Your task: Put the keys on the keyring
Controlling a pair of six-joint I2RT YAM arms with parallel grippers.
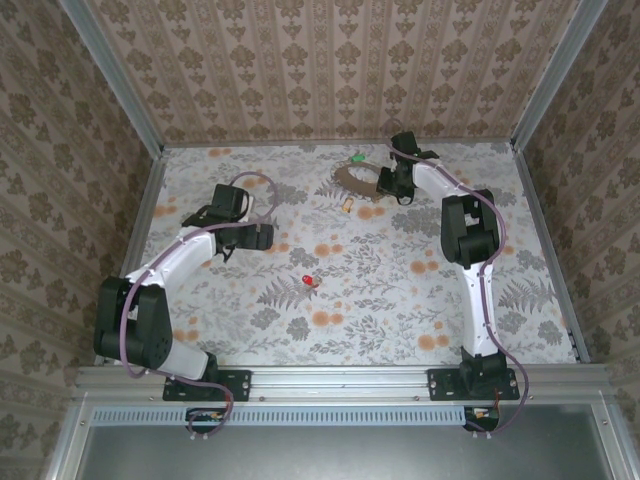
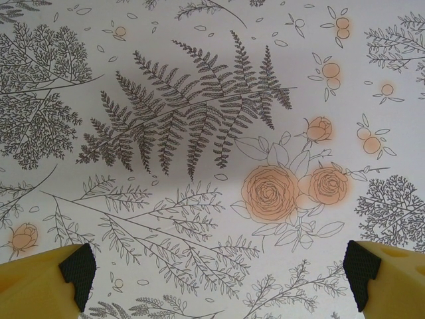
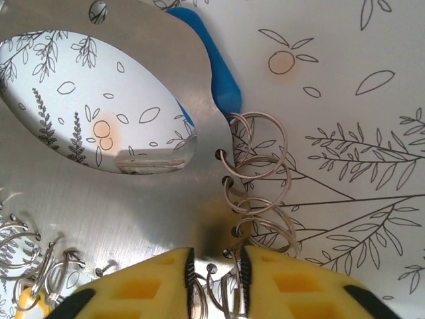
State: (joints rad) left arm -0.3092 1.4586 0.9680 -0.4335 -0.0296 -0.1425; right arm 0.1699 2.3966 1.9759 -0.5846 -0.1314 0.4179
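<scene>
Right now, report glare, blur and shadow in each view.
Right wrist: the flat shiny metal keyring plate with an oval opening has a soft sheen; the small wire rings at lower left are out of focus. Left wrist: soft light, a faint shadow across the fern, print sharp. Top external: evenly lit, but the tiny red-headed key is barely a speck.

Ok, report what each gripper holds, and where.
Left gripper: open, empty. Right gripper: straddling a small wire loop at the keyring edge; grip unclear.

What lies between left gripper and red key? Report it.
Top view: just bare floral tabletop between the left gripper and the red key.
</scene>
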